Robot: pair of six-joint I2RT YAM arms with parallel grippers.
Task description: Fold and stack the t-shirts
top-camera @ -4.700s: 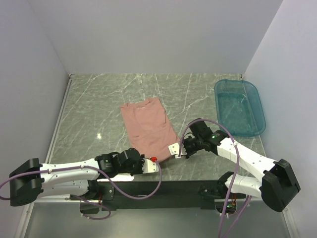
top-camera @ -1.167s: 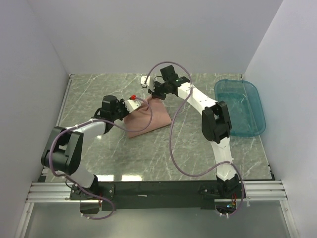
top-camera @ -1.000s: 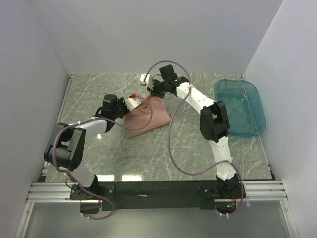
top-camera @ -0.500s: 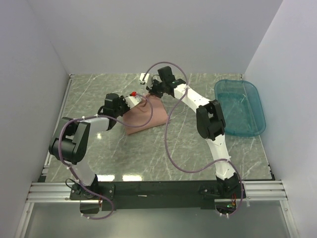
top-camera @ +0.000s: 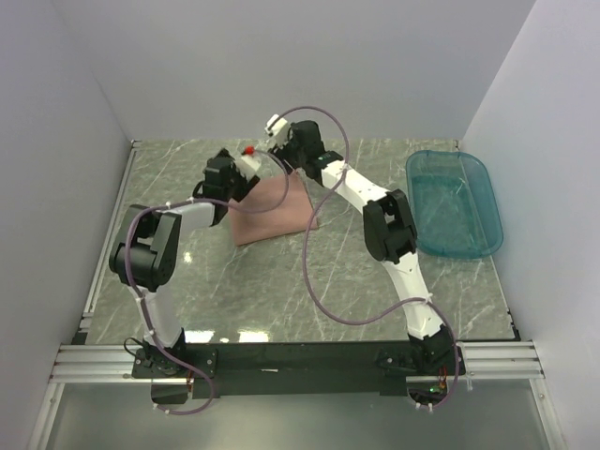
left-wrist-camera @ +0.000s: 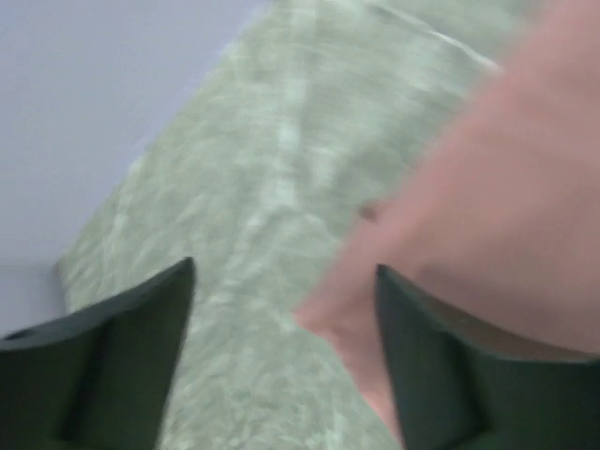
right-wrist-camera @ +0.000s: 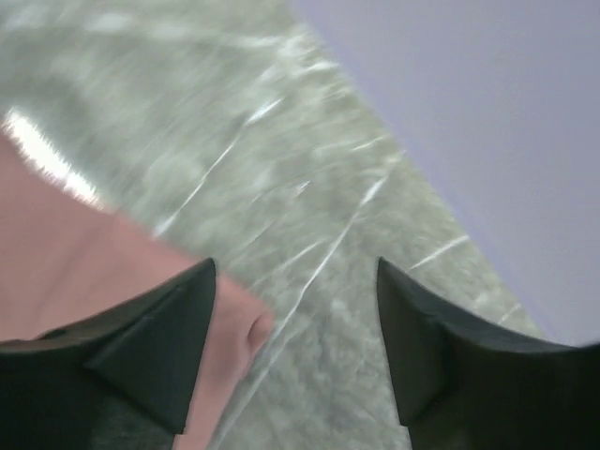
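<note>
The left gripper [left-wrist-camera: 283,272] and right gripper [right-wrist-camera: 293,267] now stand open, having just released the folded pink t-shirt [top-camera: 272,211]; this fold looks complete

Translucent teal tub [top-camera: 456,204] sat on the right side of the surface [top-camera: 281,281], close to the right wall [top-camera: 553,141], long axis running front to back. Surface was grey-green marble pattern with white veins and a few glare spots near the front. Plain pale walls stood on three sides. An aluminium rail [top-camera: 309,352] ran along the near edge.
</note>
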